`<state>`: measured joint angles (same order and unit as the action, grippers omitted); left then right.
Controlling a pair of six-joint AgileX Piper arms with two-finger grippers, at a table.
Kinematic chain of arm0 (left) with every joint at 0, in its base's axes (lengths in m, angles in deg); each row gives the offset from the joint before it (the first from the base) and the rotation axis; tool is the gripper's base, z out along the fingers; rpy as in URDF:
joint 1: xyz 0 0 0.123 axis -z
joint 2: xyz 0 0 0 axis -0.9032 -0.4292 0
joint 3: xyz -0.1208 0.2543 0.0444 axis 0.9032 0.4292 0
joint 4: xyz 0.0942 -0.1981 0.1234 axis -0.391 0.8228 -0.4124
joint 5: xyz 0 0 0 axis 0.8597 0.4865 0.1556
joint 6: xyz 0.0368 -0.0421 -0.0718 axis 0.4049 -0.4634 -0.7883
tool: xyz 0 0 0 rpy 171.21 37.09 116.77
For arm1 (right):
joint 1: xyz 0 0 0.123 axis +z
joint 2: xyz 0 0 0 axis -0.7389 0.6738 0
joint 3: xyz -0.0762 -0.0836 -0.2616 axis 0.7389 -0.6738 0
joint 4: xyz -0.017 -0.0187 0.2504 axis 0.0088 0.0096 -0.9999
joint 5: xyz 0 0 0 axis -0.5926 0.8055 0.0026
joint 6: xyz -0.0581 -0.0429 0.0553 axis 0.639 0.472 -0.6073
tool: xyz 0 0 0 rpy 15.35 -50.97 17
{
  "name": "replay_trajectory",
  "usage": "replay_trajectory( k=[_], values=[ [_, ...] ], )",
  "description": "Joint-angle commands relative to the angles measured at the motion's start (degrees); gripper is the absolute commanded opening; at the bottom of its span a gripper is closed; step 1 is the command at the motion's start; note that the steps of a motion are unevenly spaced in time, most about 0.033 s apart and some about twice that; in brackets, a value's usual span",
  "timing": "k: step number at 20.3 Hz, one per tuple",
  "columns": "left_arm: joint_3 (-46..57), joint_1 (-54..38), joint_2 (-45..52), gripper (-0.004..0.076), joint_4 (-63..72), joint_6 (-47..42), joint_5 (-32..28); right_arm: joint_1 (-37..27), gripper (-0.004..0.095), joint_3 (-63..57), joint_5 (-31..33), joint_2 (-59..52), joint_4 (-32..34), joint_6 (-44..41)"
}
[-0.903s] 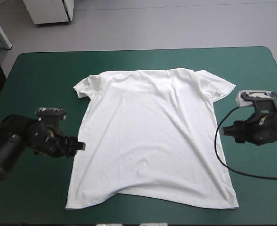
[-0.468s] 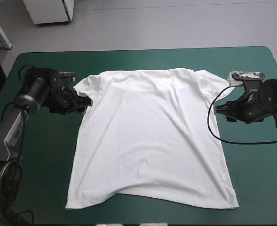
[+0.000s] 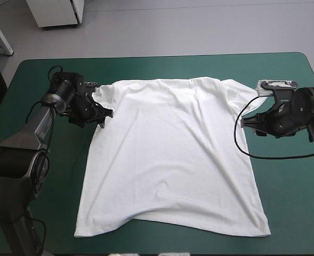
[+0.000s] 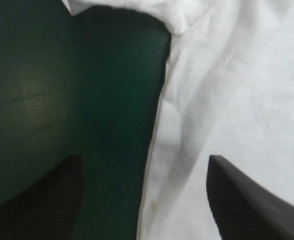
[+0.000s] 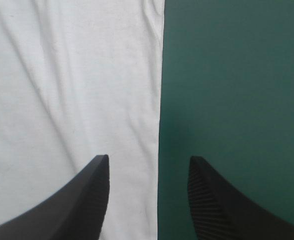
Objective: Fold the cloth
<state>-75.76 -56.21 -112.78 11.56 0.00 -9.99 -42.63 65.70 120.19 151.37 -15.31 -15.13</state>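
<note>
A: Left jaws, are they holding anything?
B: No, released and spread wide. They straddle the left side edge of the T-shirt (image 4: 236, 100), just nearer than the left sleeve (image 3: 106, 93): one side over white cloth, the other over the teal-green cover (image 4: 62, 100). I cannot tell whether they touch the cloth.
A: And the right jaws?
B: Released too, standing apart across the right side edge, near the right sleeve (image 3: 247, 96). Cloth lies under one, bare cover under the other.
A: Where is the shirt itself?
B: Spread flat in the middle of the surface (image 3: 295, 213), neck toward the far edge, hem (image 3: 172, 217) toward the near edge, sleeves out to the sides. The left arm (image 3: 34, 128) reaches in from the left and the right arm (image 3: 300, 114) from the right, with the shirt between them.
</note>
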Motion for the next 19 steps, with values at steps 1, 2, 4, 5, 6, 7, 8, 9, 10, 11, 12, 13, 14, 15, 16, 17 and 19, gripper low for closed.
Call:
replay_trajectory(
  k=[1,2,4,5,6,7,8,9,10,11,12,13,14,15,16,17,19],
  values=[
    [-2.0,0.0,1.6,0.0510,0.9,-0.2,-1.6,-0.2,0.0436,1.9,-2.5,-1.3,0.3,0.1],
    [-2.0,0.0,1.2,0.0509,0.9,-0.2,-1.8,-0.2,0.0433,1.9,-2.5,-1.3,0.5,0.1],
    [-2.0,0.2,0.6,0.0499,0.9,-0.2,-2.7,-0.2,0.0419,1.9,-2.7,-1.3,0.5,0.1],
    [-2.0,0.2,-0.1,0.0461,1.0,-0.2,-3.1,-0.2,0.0414,1.9,-2.8,-1.3,0.6,0.1],
    [-2.0,0.3,-0.4,0.0437,1.4,-0.2,-3.1,-0.2,0.0414,1.9,-2.9,-1.3,0.6,0.1],
    [-2.0,0.4,-1.0,0.0358,2.6,0.9,-3.1,-0.2,0.0414,1.9,-3.6,-1.3,0.9,0.1],
    [-2.0,0.5,-1.3,0.0319,3.1,1.7,-3.0,-0.2,0.0414,1.9,-3.8,-1.3,0.9,0.1],
    [-2.0,0.9,-1.4,0.0209,3.2,1.8,-3.2,-0.2,0.0414,1.9,-4.5,-1.2,1.1,0.1],
    [-2.0,1.1,-1.5,0.0153,3.2,1.8,-3.4,-0.2,0.0414,1.9,-4.5,-1.0,1.1,0.1],
    [-2.0,1.5,-1.5,0.0041,2.7,1.8,-3.5,-0.2,0.0414,1.9,-4.5,-0.3,1.1,0.1],
    [-2.0,1.6,-1.5,-0.0008,2.8,1.9,-3.7,-0.2,0.0414,1.9,-4.5,0.6,1.1,0.1],
    [-2.0,1.6,-1.5,-0.0009,2.8,1.9,-3.7,-0.2,0.0414,1.9,-4.6,1.5,1.2,0.1],
    [-2.0,1.6,-1.5,-0.0009,2.8,1.8,-3.6,-0.2,0.0414,1.9,-4.9,3.0,1.4,0.1],
    [-2.0,1.6,-1.5,-0.0009,2.8,1.8,-3.6,-0.2,0.0414,1.9,-5.5,4.2,1.7,0.4],
    [-2.0,1.6,-1.5,-0.0009,2.9,1.8,-3.6,-0.2,0.0414,2.0,-6.1,6.1,1.7,0.8],
    [-2.0,1.6,-1.5,-0.0009,2.9,1.8,-3.6,-0.2,0.0418,2.0,-6.5,7.5,1.3,1.5],
    [-2.0,1.6,-1.5,-0.0009,3.1,1.8,-3.6,-0.2,0.0457,2.7,-7.5,11.1,0.0,2.4]
  ],
)
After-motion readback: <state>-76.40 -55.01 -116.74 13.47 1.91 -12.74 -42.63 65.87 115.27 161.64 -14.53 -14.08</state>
